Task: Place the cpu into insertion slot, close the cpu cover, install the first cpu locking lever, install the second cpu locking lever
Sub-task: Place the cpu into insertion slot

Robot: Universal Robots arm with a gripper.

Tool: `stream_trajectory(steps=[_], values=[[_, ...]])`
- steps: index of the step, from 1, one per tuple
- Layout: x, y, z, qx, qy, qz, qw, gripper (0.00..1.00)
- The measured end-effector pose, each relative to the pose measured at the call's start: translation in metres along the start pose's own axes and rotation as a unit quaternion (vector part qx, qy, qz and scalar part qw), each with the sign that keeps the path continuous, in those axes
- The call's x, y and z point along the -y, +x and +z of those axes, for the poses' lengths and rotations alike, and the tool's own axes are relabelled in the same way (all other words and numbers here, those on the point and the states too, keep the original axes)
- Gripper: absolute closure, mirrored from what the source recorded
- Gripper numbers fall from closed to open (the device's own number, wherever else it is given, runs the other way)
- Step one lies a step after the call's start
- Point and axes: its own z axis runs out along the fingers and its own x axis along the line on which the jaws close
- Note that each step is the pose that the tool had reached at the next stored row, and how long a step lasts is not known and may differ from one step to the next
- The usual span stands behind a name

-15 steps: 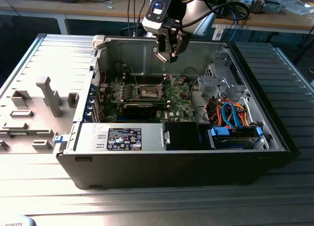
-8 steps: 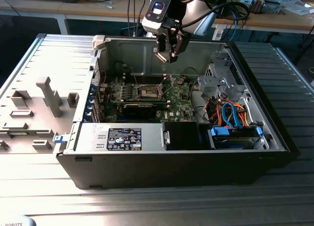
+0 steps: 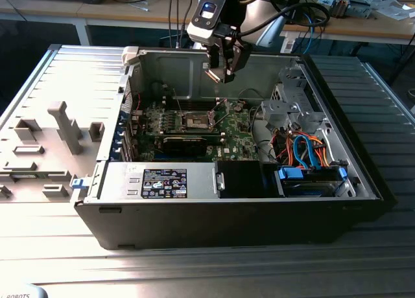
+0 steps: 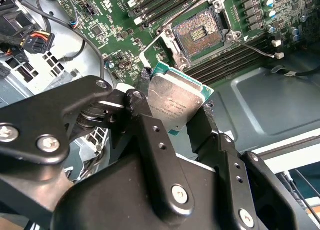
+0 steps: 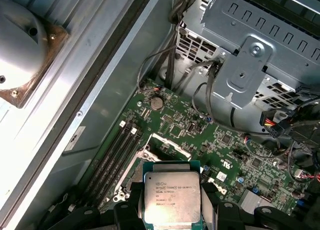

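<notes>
My gripper hangs over the open computer case, above the back of the green motherboard. It is shut on the cpu, a square chip with a silver top, which both wrist views show pinched by its edges between the black fingers. The cpu is in the air, clear of the board. Below it the insertion slot lies bare with its pin field showing, also seen from outside. The cpu cover stands tilted open beside the slot. A thin wire locking lever is swung away from it.
A long black card lies just in front of the slot. A metal drive cage and a bundle of cables fill the case's right side in the exterior view. Memory slots flank the socket. A grey fixture tray sits outside, left.
</notes>
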Motion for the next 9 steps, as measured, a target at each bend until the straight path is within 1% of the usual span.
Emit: stream_trajectory(steps=[9], values=[[0.0, 0.0, 0.0, 0.0004, -0.0001, 0.005, 0.99999, 0.45]])
